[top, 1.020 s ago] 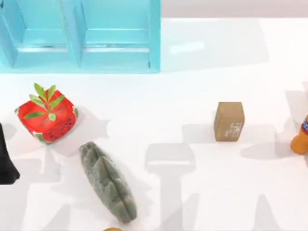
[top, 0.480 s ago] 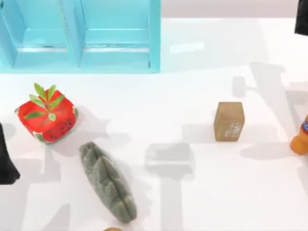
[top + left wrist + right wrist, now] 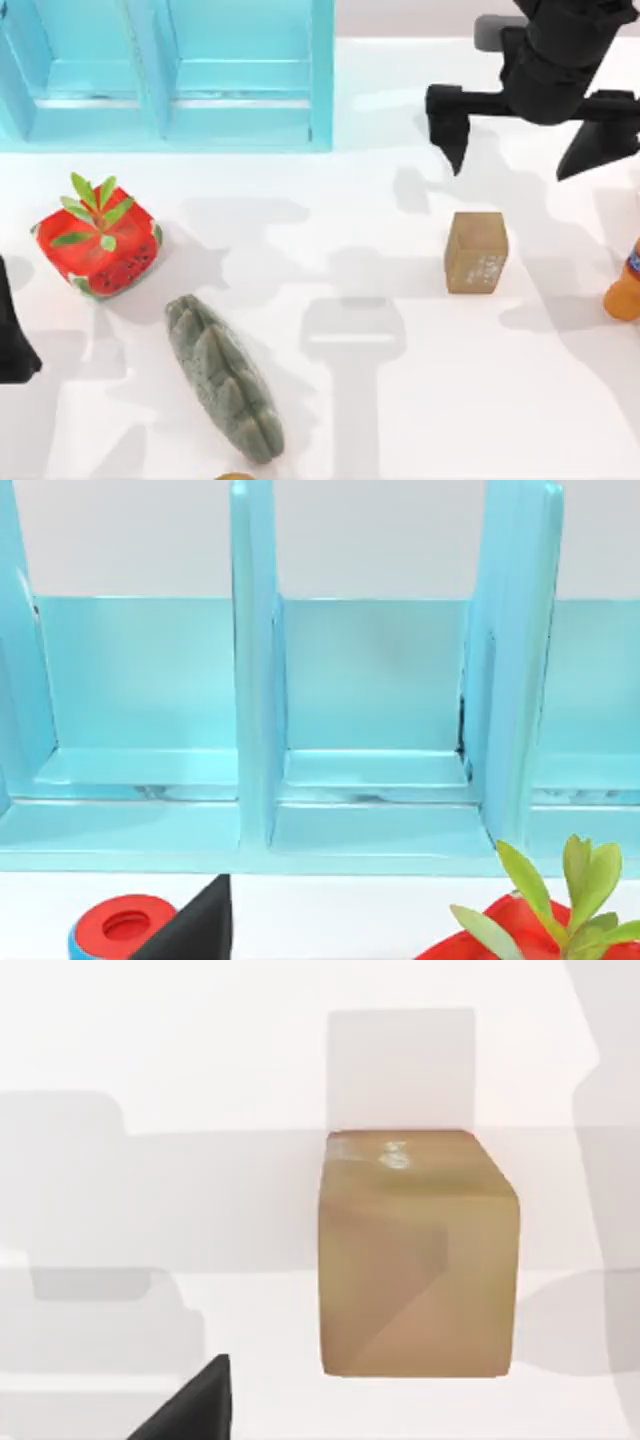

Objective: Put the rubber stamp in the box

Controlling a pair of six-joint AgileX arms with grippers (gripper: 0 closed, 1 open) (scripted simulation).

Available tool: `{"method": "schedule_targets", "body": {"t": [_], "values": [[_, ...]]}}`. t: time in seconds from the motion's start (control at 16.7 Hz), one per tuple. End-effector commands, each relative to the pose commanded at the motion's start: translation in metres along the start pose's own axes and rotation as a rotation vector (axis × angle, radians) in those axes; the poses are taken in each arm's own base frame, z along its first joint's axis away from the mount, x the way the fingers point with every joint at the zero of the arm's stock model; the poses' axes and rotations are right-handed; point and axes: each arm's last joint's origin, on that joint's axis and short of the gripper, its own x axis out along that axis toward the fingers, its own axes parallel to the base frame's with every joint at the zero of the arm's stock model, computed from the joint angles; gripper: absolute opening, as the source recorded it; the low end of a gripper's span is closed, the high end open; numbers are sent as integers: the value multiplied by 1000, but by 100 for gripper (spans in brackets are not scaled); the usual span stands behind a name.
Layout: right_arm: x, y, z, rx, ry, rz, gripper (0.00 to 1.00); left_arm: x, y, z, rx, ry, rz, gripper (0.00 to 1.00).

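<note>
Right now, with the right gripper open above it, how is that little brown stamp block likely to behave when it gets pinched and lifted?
The rubber stamp looks like a stiff, flat-sided cuboid, so the open right gripper should probably clamp it squarely. It sits flat on the table, so rolling seems unlikely. Its faces look smooth in the right wrist view, so it might slip if pinched lightly.

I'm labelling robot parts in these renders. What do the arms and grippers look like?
Both are plain matte black, with no visible markings or cables. The right gripper has a blocky body with two wedge-shaped pointed fingers. The left arm is a dark shape at the table's left edge.
</note>
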Motion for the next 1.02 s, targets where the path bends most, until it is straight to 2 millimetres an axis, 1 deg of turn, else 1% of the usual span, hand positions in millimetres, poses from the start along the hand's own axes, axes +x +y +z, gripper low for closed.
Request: {"method": "schedule_targets", "body": {"t": [0.12,0.18,0.48,0.6,0.72,1.02], "values": [[16,12,-1,-15,70,-31,100,0,0,0,0,0,0,100],[19,15,-1,-19,87,-39,100,0,0,0,0,0,0,100],[21,14,-1,-16,92,-41,100,0,0,0,0,0,0,100],[26,14,-1,-18,94,-42,100,0,0,0,0,0,0,100],[43,14,-1,-20,97,-44,100,0,0,0,0,0,0,100],[104,13,-6,-20,84,-37,100,0,0,0,0,0,0,100]]}}
